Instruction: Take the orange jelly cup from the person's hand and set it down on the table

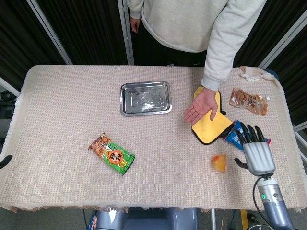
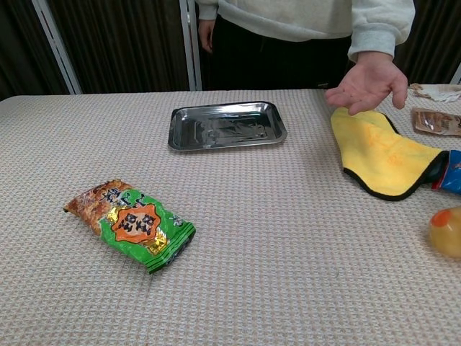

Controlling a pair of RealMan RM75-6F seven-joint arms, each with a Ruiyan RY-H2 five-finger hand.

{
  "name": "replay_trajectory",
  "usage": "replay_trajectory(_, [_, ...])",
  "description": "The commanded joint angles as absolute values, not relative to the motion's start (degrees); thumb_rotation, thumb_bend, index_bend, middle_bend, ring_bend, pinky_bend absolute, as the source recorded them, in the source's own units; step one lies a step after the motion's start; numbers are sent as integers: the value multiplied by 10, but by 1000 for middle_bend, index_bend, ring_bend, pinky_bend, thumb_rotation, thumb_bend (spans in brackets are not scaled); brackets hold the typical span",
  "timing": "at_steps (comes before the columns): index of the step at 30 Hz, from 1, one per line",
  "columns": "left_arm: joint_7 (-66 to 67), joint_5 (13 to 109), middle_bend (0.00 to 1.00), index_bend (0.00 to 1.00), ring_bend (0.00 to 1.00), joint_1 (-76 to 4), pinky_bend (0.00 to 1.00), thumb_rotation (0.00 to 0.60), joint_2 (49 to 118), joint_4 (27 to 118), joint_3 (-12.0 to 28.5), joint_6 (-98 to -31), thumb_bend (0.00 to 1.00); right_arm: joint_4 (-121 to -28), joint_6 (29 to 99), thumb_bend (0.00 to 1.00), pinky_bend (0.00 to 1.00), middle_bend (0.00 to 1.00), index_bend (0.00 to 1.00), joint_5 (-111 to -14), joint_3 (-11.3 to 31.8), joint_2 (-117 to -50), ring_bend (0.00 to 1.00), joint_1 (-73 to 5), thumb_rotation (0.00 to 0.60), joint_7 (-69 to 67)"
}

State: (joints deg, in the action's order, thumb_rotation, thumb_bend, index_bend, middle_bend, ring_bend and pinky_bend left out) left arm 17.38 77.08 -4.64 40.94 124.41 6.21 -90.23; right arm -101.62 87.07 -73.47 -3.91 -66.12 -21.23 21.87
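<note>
- Your right hand [image 1: 258,152] hovers near the table's right edge with its fingers spread and straight, holding nothing.
- The orange jelly cup [image 1: 219,162] sits on the table [image 1: 62,110], just to the left of that hand and apart from it; the chest view shows it at the far right edge [image 2: 446,231].
- The person's hand [image 1: 200,107] is open, palm up, over the far end of a yellow cloth [image 1: 210,125].
- A blue snack packet [image 1: 233,136] lies partly under your right hand's fingers.
- Only a dark sliver of your left hand [image 1: 4,161] shows at the left edge; you cannot tell how its fingers lie.
- A steel tray [image 1: 145,97] and a green snack bag [image 1: 112,154] rest well apart, further left.
</note>
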Motion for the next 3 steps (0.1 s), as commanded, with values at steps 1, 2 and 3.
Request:
replay_trajectory(1, [176, 771, 0, 0, 0, -46, 0, 600, 411, 1244, 63, -904, 190, -935, 918, 86, 0, 0, 120, -787, -44, -667, 0, -166, 600, 131])
replay_trajectory(2, [177, 772, 0, 0, 0, -46, 0, 600, 411, 1244, 63, -905, 190, -925, 919, 86, 0, 0, 120, -790, -41, -670, 0, -163, 600, 125])
replay_trajectory(3, [178, 772, 0, 0, 0, -45, 0, 600, 411, 1244, 63, -907, 190, -918, 919, 86, 0, 0, 120, -793, -38, -673, 0, -161, 600, 120])
